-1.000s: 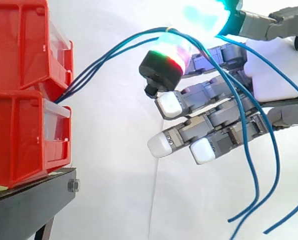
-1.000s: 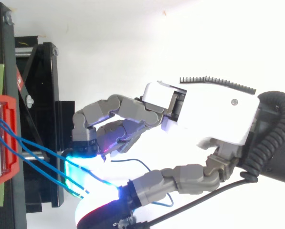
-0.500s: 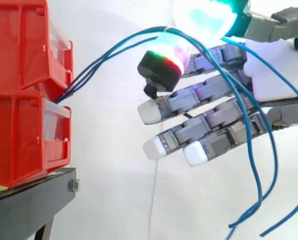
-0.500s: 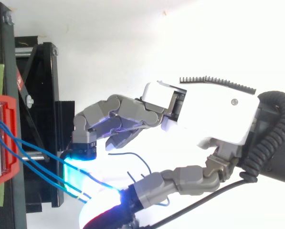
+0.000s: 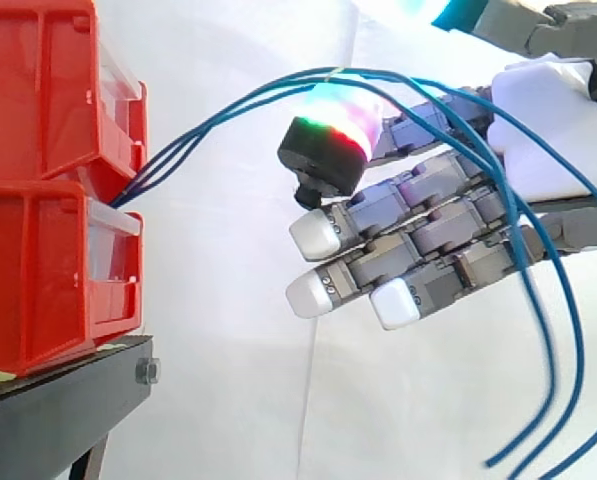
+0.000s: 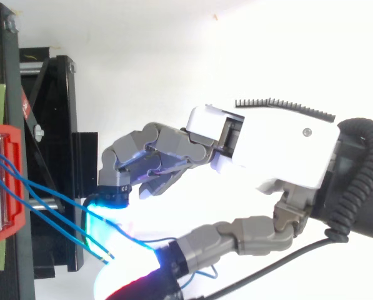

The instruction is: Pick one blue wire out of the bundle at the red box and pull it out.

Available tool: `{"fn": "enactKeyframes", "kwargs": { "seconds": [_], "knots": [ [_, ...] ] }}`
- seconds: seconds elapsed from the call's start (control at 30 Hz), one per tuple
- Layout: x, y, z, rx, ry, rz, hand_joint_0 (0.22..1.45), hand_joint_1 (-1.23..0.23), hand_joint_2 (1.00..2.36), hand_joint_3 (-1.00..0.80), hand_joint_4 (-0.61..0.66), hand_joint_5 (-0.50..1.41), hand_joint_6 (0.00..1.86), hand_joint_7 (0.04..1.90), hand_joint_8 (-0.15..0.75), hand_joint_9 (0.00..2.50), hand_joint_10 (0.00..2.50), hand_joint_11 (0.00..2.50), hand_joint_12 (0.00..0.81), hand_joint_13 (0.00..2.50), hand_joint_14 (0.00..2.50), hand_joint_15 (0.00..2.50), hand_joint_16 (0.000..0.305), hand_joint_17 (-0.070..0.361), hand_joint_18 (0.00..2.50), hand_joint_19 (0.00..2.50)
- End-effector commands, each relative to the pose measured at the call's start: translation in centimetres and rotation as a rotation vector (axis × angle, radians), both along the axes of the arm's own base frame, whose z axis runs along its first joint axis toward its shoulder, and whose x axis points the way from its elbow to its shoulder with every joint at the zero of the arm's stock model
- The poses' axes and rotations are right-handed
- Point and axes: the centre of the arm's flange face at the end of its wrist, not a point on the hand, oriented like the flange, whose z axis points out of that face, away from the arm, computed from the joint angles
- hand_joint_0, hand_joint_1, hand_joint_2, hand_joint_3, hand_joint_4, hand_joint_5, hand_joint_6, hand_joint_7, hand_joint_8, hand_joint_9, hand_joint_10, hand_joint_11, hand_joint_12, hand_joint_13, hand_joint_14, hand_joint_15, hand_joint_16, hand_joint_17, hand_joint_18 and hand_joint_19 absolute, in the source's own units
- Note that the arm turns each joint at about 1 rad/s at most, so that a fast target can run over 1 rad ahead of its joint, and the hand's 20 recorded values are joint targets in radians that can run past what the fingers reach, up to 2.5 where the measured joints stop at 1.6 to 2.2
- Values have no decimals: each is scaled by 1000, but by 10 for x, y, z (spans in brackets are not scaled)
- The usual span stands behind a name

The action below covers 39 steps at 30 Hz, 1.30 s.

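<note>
Side view: white curtain [image 5: 228, 300] behind, black stand [image 5: 68, 385] at lower left w/ two red bins [image 5: 38, 200] stacked on it. From the gap btwn upper & lower bin, blue wires [image 5: 208, 120] arc up & right, lie across the top of the robot hand [image 5: 543, 130] at its green/red finger pad [image 5: 330, 140], then hang down at right. Robot hand is loose, not gripping: thumb [image 5: 523, 22] sits above the wires w/ a gap, other fingers nearly straight, pointing at the bins, apart from them. Top view: wires [image 6: 52, 195] run from bin to the cyan glow. Vs 0.5 s ago: thumb has lifted off the wires; loose ends hang further right; bins & stand unmoved.
</note>
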Motion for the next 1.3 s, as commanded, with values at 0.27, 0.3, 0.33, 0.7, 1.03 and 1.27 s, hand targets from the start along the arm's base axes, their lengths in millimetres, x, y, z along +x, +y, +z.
{"fn": "enactKeyframes", "kwargs": {
  "seconds": [0.27,0.3,0.33,0.7,1.03,1.27],
  "knots": [
    [0,0,0,1,-4,0,588,-689,1004,-442,168,-210,903,1101,335,695,17,581,459,501,8,247,62,141,694,455],
    [0,0,0,0,-2,0,601,-696,1007,-429,167,-208,904,1099,338,706,16,586,458,503,10,248,62,140,699,455],
    [0,0,1,1,-4,0,602,-698,1007,-425,167,-208,904,1100,337,707,17,587,458,508,9,252,62,140,700,455],
    [0,0,1,0,-2,0,707,-896,1009,-397,167,-212,916,1073,343,714,18,603,458,543,8,245,62,140,732,416],
    [0,0,0,-1,1,0,464,-938,1000,-500,204,-216,918,1015,367,694,14,626,499,551,9,264,70,158,771,405],
    [0,-1,0,-1,1,-2,385,-464,1000,-500,217,-172,866,1061,433,790,12,590,551,554,8,293,82,184,784,476]
  ]
}}
